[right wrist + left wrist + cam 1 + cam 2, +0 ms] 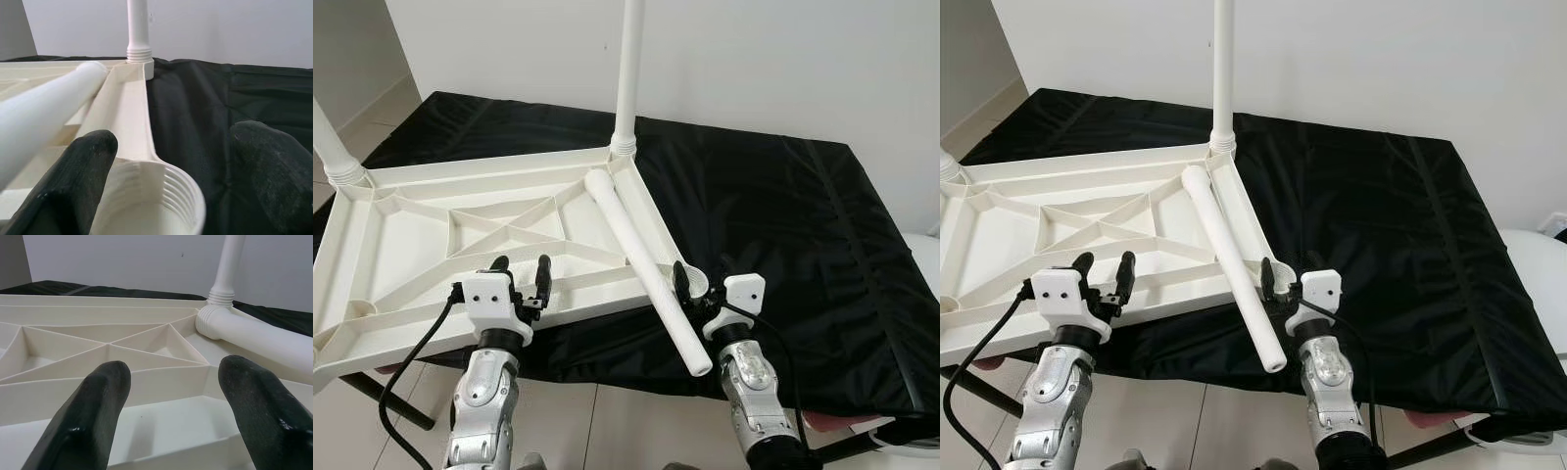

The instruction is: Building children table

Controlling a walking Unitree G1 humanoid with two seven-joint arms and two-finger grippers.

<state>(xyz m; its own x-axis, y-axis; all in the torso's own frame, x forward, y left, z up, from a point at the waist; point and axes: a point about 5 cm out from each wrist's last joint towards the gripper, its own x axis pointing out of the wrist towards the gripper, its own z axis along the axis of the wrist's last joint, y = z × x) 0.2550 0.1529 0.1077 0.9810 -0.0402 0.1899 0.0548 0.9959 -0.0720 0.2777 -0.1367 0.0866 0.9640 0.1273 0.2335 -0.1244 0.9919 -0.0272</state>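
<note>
A white plastic tabletop (460, 235) lies upside down on the black-covered table (783, 215), ribs facing up. One white leg (626, 78) stands screwed into its far right corner, and another (333, 147) stands at the far left corner. A loose white leg (646, 264) lies slantwise along the tabletop's right side, with its near end overhanging the edge. My left gripper (521, 274) is open at the tabletop's near rim (146, 387). My right gripper (698, 286) is open, its fingers on either side of the threaded socket (161, 200) at the near right corner.
A white wall rises behind the table. Light tile floor (607, 431) shows below the table's near edge, along with its dark frame bars. A white rounded object (1538, 284) sits at the far right. A black cable (406, 372) hangs from my left wrist.
</note>
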